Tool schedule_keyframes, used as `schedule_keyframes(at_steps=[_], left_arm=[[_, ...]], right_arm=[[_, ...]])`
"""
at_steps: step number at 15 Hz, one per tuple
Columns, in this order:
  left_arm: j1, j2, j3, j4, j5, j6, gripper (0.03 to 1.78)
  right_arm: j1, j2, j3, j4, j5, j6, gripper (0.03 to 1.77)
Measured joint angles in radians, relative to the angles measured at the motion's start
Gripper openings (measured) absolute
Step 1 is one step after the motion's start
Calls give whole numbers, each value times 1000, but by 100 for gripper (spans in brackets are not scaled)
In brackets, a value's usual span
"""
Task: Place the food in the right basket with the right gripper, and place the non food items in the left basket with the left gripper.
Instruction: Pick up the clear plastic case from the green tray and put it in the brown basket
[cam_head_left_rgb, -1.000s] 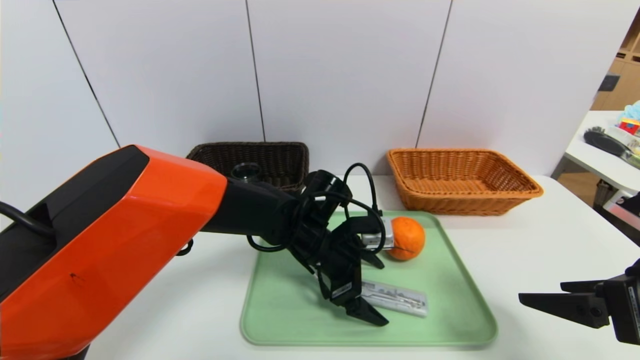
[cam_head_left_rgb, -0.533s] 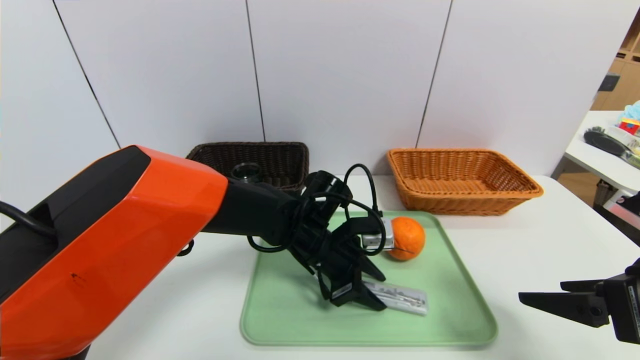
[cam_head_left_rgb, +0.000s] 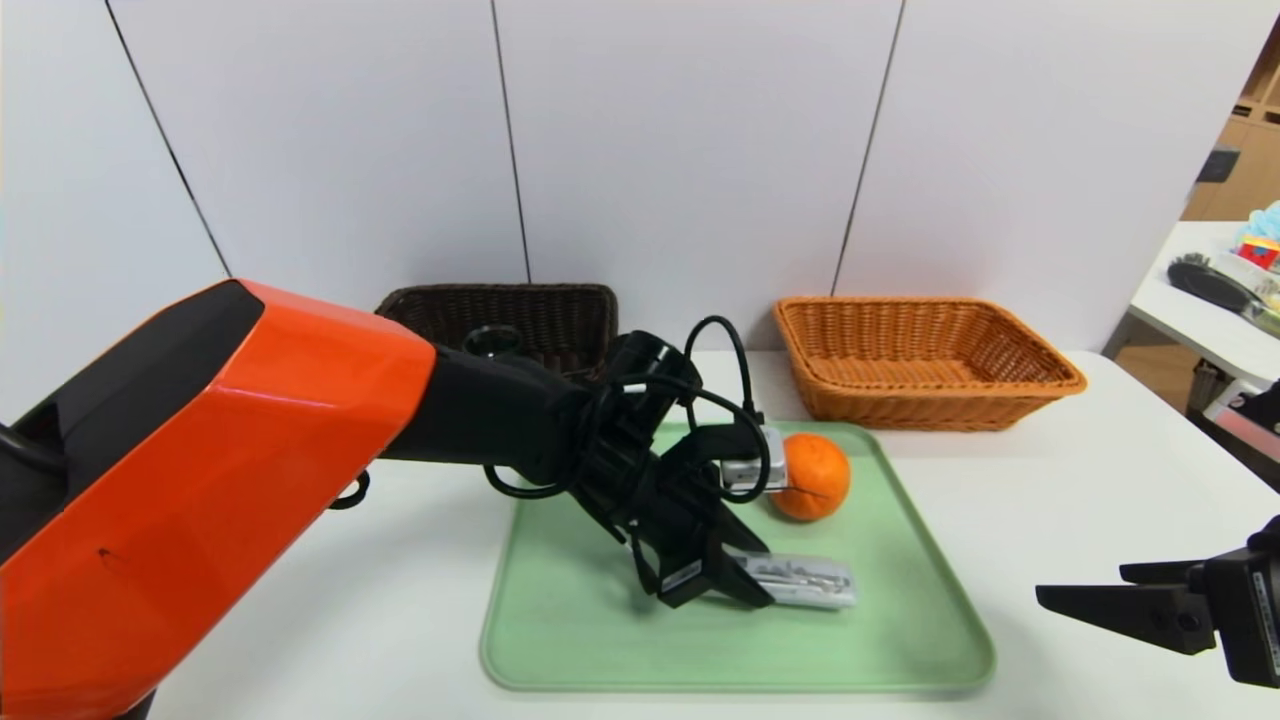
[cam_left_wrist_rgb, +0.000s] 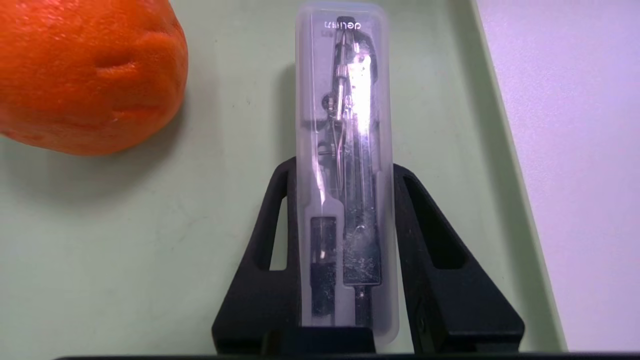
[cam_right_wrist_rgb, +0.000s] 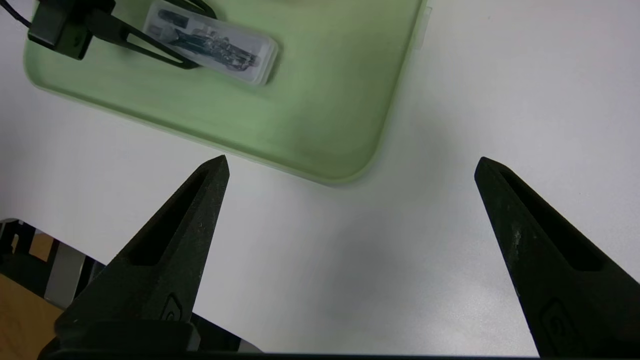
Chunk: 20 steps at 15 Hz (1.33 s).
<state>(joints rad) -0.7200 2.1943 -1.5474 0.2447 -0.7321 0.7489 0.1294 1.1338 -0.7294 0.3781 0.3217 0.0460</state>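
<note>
The white table (cam_head_left_rgb: 1050, 480) is spread beneath both arms, and the pale green tray (cam_head_left_rgb: 560, 640) is laid on it directly under the left gripper (cam_head_left_rgb: 735, 585). Beyond that gripper, against the wall, the left basket (cam_head_left_rgb: 560, 315) of dark brown wicker is seen, with a small clear glass cup (cam_head_left_rgb: 492, 343) just visible inside it behind the arm. The right basket (cam_head_left_rgb: 925, 360) of orange-tan wicker is set beyond the left gripper and off to its right, past the far edge of the tray; nothing can be seen in it.

The left gripper is lowered over the tray and is closed partway, its two black fingers (cam_left_wrist_rgb: 260, 260) pressed against the long sides of the case (cam_left_wrist_rgb: 345, 165), which is clamped between them. The case is a flat, translucent grey box with a metal drawing compass seen inside; its far end projects past the fingertips toward the tray's right side. Whether the case is lifted clear of the tray cannot be told.

The food (cam_head_left_rgb: 812, 477), a round orange fruit, is rested on the tray just beyond the left gripper, close to the small grey box on its wrist and apart from the case.

The right gripper (cam_right_wrist_rgb: 350, 165) is held above the bare table, off the tray's near right corner, well apart from the left gripper. Its fingers are spread wide and nothing is held between them.
</note>
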Motion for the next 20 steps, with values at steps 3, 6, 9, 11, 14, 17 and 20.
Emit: schedule_keyframes(at_steps=[3,6,9,11,14,17,20], left_arm=[[14,-49,1,26,5,-16,56],[34,-107,15,56,11,-18,56],[63,-194,36,74,30,-18,56],[97,-267,40,107,38,-18,56],[192,-349,36,140,56,-17,56],[316,-394,-3,154,57,-14,56],[428,-400,-73,169,54,-8,56]], right_arm=[[-1,0,0,0,1,0,170],[-1,0,-5,0,1,-2,170],[-1,0,-5,0,1,-2,170],[-1,-1,-3,0,3,-1,170],[-1,-1,-3,-1,6,-3,170],[0,0,7,-36,6,-3,170],[0,0,30,-69,6,0,170]])
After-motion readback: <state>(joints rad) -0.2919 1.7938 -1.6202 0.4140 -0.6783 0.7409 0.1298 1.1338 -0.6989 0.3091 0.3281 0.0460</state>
